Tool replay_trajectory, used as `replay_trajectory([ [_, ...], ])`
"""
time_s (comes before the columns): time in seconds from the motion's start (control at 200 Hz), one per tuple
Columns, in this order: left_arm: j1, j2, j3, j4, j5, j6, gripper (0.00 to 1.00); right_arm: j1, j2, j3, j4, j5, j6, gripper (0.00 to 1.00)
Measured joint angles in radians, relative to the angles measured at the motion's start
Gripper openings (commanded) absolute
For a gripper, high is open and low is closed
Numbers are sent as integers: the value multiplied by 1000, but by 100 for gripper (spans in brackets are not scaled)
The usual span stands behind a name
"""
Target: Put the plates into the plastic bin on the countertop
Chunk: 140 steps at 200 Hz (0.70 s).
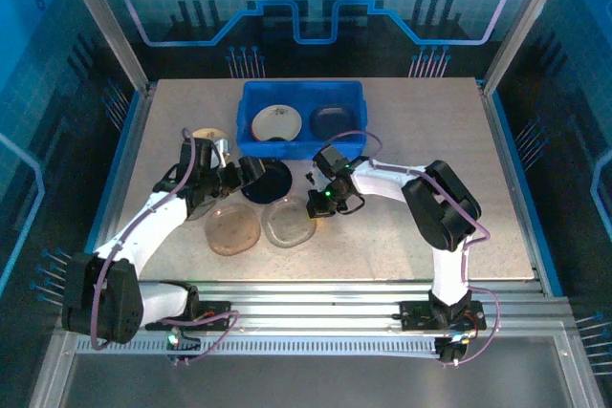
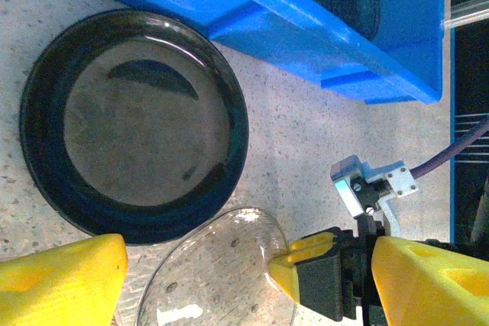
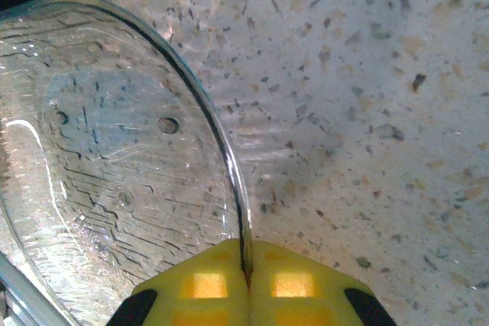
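The rim of the clear plate (image 3: 114, 150) is pinched between the closed yellow pads of the right tool (image 3: 246, 284), on the plate's side towards the right edge of the bench (image 3: 367, 112). This plate is at the front middle of the bench, touching a brownish plate (image 1: 233, 228) on its left. The left tool (image 1: 254, 173) is held wide open, with the black plate (image 2: 134, 124) just ahead of its fingers. The blue plastic bin (image 1: 251, 102), at the middle of the back edge, holds a cream plate (image 1: 276, 122) and a grey plate (image 1: 334, 121).
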Motion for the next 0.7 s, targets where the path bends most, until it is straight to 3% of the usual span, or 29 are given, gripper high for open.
replay_trajectory([
  [0.39, -80, 31, 2, 0, 0, 19, 82, -47, -189, -77, -18, -2, 48, 0],
  [0.7, -132, 47, 21, 2, 0, 16, 68, -93, -287, -77, 9, -27, 122, 0],
])
